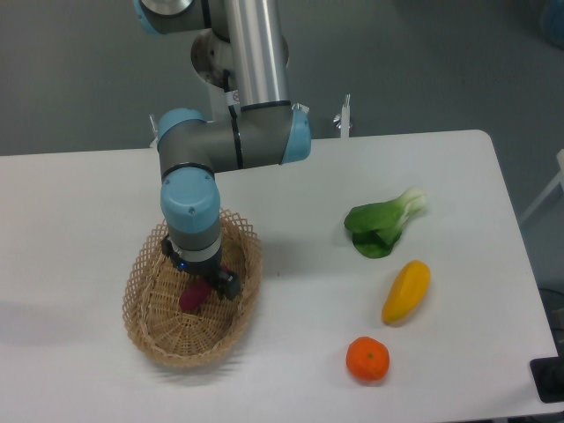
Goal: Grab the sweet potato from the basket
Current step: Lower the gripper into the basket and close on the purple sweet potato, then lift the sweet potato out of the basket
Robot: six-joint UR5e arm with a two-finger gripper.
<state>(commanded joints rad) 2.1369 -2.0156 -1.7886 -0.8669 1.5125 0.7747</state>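
The light tan wicker basket (150, 330) lies on the white table at the front left. Inside it rests the magenta sweet potato (191, 298), only its lower end showing below the arm's wrist. My gripper (201, 284) has come straight down over the sweet potato's upper half, inside the basket. Its fingers are mostly hidden by the wrist, but they are open, not closed on the tuber.
A green bok choy (383, 226) lies right of centre, a yellow oblong fruit (406, 291) sits below it, and a round orange (367, 359) is near the front edge. The table's right edge runs at far right.
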